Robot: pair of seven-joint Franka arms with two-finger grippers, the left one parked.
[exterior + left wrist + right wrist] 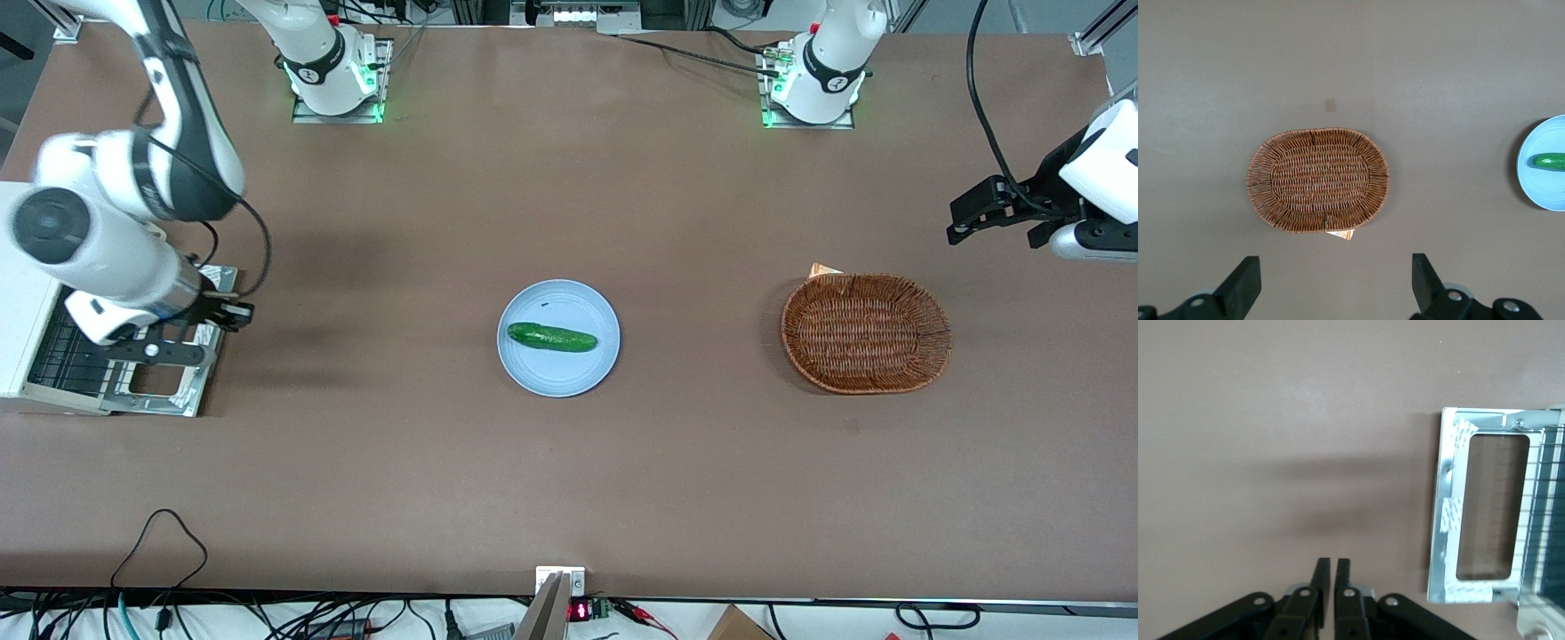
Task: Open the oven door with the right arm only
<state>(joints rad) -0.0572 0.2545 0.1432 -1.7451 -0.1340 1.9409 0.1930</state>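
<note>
The cream-white oven [12,356] stands at the working arm's end of the table. Its door [189,391] is swung fully down and lies flat on the table, and the brown table shows through its glass. In the right wrist view the door's silver frame [1441,520] and the wire rack [1545,500] inside the oven show. My right arm's gripper [244,313] hovers over the table just past the door's free edge. Its fingers [1341,568] are shut together with nothing between them, and the gripper [1332,562] is apart from the door.
A light blue plate [533,373] with a green cucumber [551,338] sits mid-table. A brown wicker basket [866,332] lies toward the parked arm's end and also shows in the left wrist view [1318,179]. Black cables [160,533] run along the table's near edge.
</note>
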